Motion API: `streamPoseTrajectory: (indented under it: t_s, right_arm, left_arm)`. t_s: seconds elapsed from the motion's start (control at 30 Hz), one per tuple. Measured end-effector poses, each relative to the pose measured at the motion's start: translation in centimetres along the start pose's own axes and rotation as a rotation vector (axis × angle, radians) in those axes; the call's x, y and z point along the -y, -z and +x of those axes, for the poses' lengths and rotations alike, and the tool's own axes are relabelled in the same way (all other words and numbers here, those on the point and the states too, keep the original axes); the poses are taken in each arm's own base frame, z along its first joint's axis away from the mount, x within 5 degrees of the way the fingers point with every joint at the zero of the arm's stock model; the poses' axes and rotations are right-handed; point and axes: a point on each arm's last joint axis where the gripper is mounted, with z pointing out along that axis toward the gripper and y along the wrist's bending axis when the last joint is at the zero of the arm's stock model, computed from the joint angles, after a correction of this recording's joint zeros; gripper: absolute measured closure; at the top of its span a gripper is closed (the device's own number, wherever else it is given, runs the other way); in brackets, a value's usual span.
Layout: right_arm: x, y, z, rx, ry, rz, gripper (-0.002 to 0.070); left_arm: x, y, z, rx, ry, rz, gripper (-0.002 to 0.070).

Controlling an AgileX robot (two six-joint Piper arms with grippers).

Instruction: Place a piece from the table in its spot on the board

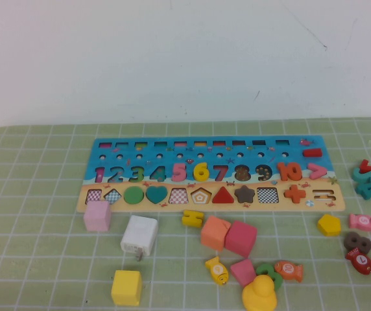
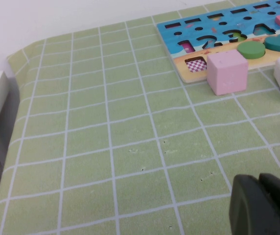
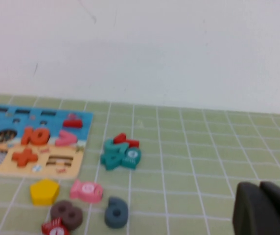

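Now, yellow 6 seated in board, left jaws, right jaws closed over mat, well away

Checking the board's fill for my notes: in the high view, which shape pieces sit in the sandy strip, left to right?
Green circle → teal heart → red triangle → brown star → orange plus.

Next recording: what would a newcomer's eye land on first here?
The long blue-topped wooden puzzle board with its bright numerals lies across the middle of the green gridded mat, a small flat yellow wooden numeral 6 already seated in its row. In front of it lie scattered coloured blocks, among them a white cube and a pink cube. Both the left pincer and right pincer hang shut, clear of everything.
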Motion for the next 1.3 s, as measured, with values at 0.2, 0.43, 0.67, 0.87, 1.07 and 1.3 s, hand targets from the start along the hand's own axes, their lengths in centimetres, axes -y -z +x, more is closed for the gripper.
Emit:
streamPoseTrajectory:
  t_s: [0.2, 0.43, 0.67, 0.87, 1.07, 1.3]
  right_arm:
    - [-0.2, -0.2, -0.2, 0.06, -0.042, 0.018, 0.0678]
    - [-0.7, -0.5, 0.0, 0.098, -0.053, -0.026, 0.0678]
    - [-2.3, -1.9, 3.3, 0.072, -0.014, -0.14, 0.0678]
    - [-2.4, -2.5, 5.4, -0.007, -0.124, -0.119, 0.0678]
    - [-2.2, -2.4, 6.7, -0.159, -0.252, -0.083, 0.0678]
    - [-2.1, -2.4, 6.7, -0.165, -0.261, -0.065, 0.0678]
  left_arm:
    - [0.0, 0.0, 0.0, 0.0, 0.002, 0.0, 0.0677]
    - [0.0, 0.0, 0.0, 0.0, 0.002, 0.0, 0.0677]
    - [0.0, 0.0, 0.0, 0.0, 0.002, 0.0, 0.0677]
    - [0.0, 0.0, 0.0, 0.0, 0.002, 0.0, 0.0677]
    - [0.0, 0.0, 0.0, 0.0, 0.002, 0.0, 0.0677]
    - [0.0, 0.0, 0.0, 0.0, 0.002, 0.0, 0.0677]
